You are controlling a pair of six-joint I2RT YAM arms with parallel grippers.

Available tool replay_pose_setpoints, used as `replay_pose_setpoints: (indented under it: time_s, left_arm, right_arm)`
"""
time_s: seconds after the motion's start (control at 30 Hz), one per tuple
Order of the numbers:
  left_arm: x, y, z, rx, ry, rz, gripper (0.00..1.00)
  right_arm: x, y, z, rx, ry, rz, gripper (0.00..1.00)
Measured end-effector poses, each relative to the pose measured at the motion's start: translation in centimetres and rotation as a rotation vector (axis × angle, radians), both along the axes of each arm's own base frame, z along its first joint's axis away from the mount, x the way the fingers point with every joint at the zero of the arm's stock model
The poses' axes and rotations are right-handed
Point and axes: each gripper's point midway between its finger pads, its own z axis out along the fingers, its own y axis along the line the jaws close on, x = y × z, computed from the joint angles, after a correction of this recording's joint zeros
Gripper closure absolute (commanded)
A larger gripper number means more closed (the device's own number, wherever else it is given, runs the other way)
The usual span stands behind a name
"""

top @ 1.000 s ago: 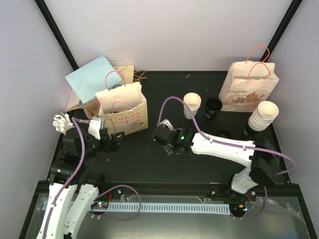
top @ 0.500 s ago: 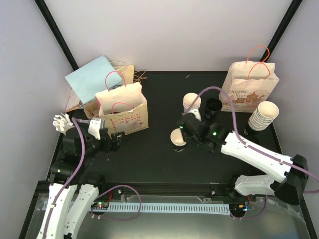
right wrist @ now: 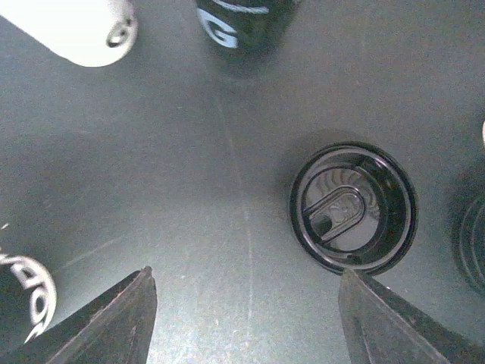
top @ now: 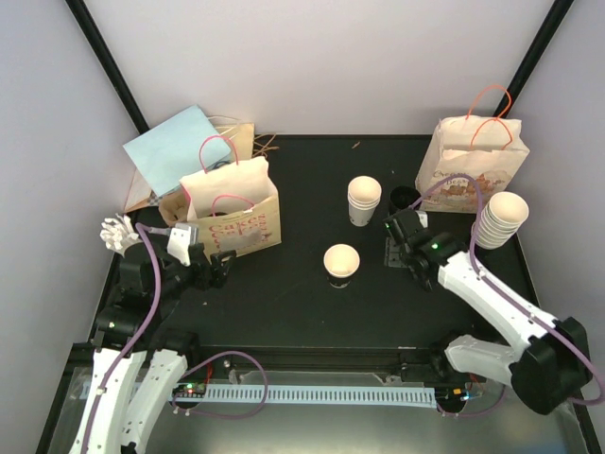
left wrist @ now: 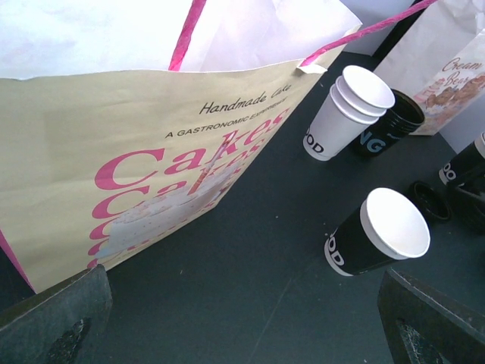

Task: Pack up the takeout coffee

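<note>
Now: coffee cup (top: 341, 262) upright, black outside, white inside; left gripper (left wrist: 242, 326) open; right gripper (right wrist: 246, 318) open above lid (right wrist: 352, 208).

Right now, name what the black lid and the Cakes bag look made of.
The black lid: likely thin moulded plastic, semi-glossy; light glints on its pressed rings. The Cakes bag: kraft paper, matte tan, with creased folds and pink print.

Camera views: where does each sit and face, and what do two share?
Top external: above, behind the robot, down on the black table; both white arms show.
Left wrist: facing the tan pink-lettered paper bag; own fingertips show.
Right wrist: down on the round black plastic lid; own fingertips show.
Shared: first two show the lone black paper cup.
</note>
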Motion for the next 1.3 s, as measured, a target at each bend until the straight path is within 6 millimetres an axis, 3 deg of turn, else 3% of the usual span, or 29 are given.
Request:
replay_pose_setpoints:
  time_s: [0.23,0.4,0.7,0.87,1.0,1.1,1.3]
  left_arm:
    - [-0.2,0.0,0.2,-0.003,-0.012,-0.001,0.01]
    - [-0.2,0.0,0.2,-0.004,-0.011,-0.004,0.01]
    - [-0.2,-0.1,0.2,-0.005,-0.012,-0.006,0.01]
    - [-0.3,0.0,0.3,-0.006,-0.019,-0.006,0.01]
    - [-0.4,0.0,0.4,-0.007,-0.024,-0.006,0.01]
    - [-0.4,0.0,0.5,-0.007,-0.025,-0.006,0.01]
    - [-0.4,0.0,0.4,-0.007,-0.025,-0.006,0.01]
  right_arm:
    - [0.7,-2.1,-4.4,-0.001,0.097,-0.13,0.42]
    - [2.1,-2.3,-6.2,-0.016,0.116,-0.158,0.44]
    - [3.3,-4.6,-9.6,-0.068,0.189,-0.223,0.48]
    - [3.6,-4.5,-10.9,-0.082,0.237,-0.211,0.58]
    - [4.3,-4.2,-11.4,-0.091,0.259,-0.204,0.81]
    - [4.6,-4.0,-11.8,-0.099,0.274,-0.2,0.91]
    - [4.5,-4.1,-11.2,-0.098,0.273,-0.196,0.91]
